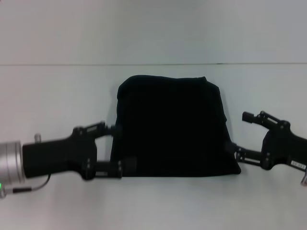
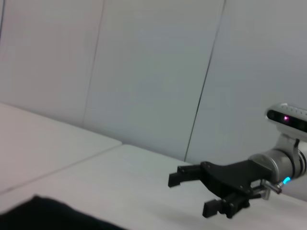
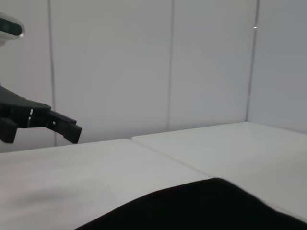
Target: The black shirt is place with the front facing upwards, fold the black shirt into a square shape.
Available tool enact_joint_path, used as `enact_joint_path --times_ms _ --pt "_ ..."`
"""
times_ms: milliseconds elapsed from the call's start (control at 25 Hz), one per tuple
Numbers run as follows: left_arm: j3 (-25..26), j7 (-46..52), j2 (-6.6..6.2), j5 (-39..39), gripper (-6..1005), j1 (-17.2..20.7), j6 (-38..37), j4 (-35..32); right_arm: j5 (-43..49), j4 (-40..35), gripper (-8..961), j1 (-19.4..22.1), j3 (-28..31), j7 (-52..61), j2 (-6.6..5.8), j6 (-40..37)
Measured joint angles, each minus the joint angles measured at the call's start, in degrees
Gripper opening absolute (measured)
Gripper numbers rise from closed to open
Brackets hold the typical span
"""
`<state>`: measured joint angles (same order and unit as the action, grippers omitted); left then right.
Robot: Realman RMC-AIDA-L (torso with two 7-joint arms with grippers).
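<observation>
- At the near left corner of the fold: left gripper (image 1: pixel 117 148), fingers spread wide, one finger by the cloth's left edge and the other hovering well above the near hem, nothing pinched between them.
- Opposite, at the near right corner: right gripper (image 1: pixel 240 136), likewise spread open, lower finger hovering well above the cloth's right edge, upper finger raised clear of the cloth; seen from the left wrist view as an open fork (image 2: pixel 199 194) with no cloth in it.
- Mirrored on both sides of the near edge, most likely because a wide, limp piece needs both corners handled together to keep the fold square; either just let go or about to take hold, cannot tell which.
- Between the two grippers, in the middle of the white table (image 1: pixel 57 91): black shirt (image 1: pixel 172 124), already folded into a compact, roughly square block, somewhat wider at the near edge than at the far one.
- Far edge rounded and slightly puffed, right side a little wavy, near hem straight.
- No sleeves, lettering or neck label showing; plain black surface only.
- Judged close to done, with perhaps only a tidying of the edges left.
</observation>
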<state>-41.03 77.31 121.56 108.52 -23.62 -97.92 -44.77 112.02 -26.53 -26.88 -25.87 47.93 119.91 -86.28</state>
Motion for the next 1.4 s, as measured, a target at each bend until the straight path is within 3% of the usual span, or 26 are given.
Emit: enact_joint_path --times_ms 80,320,600,1400 --pt "0.04 -0.86 0.37 0.88 864 1.23 -0.29 0.01 0.84 0.54 930 0.04 -0.69 -0.32 0.02 0.0" --pt "0.39 -3.6 0.91 5.02 961 4.23 2.99 1.5 3.1 2.25 930 2.06 -1.85 -1.27 0.0 1.02" --pt "0.48 -3.55 0.71 5.18 961 3.99 6.69 3.26 3.16 2.87 930 3.29 -1.83 -2.46 -0.02 2.25" --pt "0.51 -3.37 0.75 4.71 961 3.33 5.73 3.38 2.85 2.89 930 3.33 -1.46 -2.58 -0.04 1.77"
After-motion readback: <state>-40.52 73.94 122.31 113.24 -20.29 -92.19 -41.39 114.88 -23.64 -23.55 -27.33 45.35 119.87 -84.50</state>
